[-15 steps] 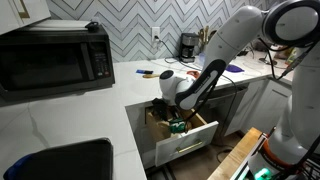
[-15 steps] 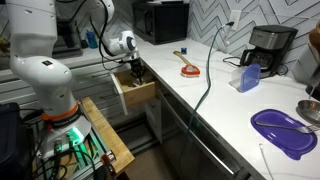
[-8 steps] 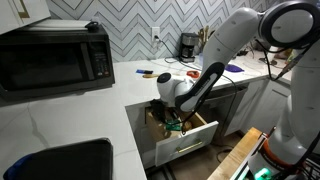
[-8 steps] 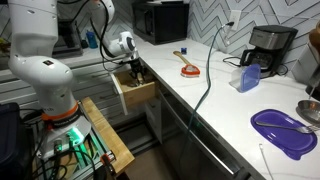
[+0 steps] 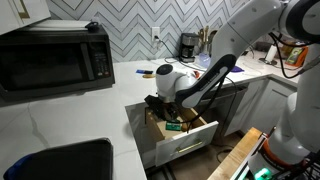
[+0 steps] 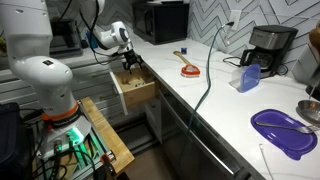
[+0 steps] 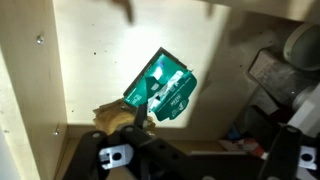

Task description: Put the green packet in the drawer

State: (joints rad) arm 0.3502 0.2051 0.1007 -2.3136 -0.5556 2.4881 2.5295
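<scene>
The green packet (image 7: 160, 86) lies tilted on the light wooden floor of the open drawer (image 7: 85, 70), free of the fingers. In an exterior view it shows as a green patch (image 5: 173, 126) inside the white-fronted drawer (image 5: 186, 146). My gripper (image 5: 159, 103) hangs open just above the drawer, with nothing between its jaws. From the opposite side it (image 6: 129, 64) sits over the drawer's wooden box (image 6: 135, 93). In the wrist view the gripper (image 7: 210, 150) comes in from the bottom edge, its left finger (image 7: 112, 150) below the packet.
A microwave (image 5: 55, 58) stands on the counter and a sink (image 5: 60, 160) lies beside the drawer. A red ring (image 6: 188, 71), a yellow-handled tool (image 6: 180, 54), a coffee maker (image 6: 266, 45) and a purple plate (image 6: 285, 131) sit on the long counter. Other clutter fills the drawer's dark end (image 7: 270, 90).
The jaws have gone from shut to open and let go of the green packet. The gripper has lifted up out of the drawer; the packet stays on the drawer floor.
</scene>
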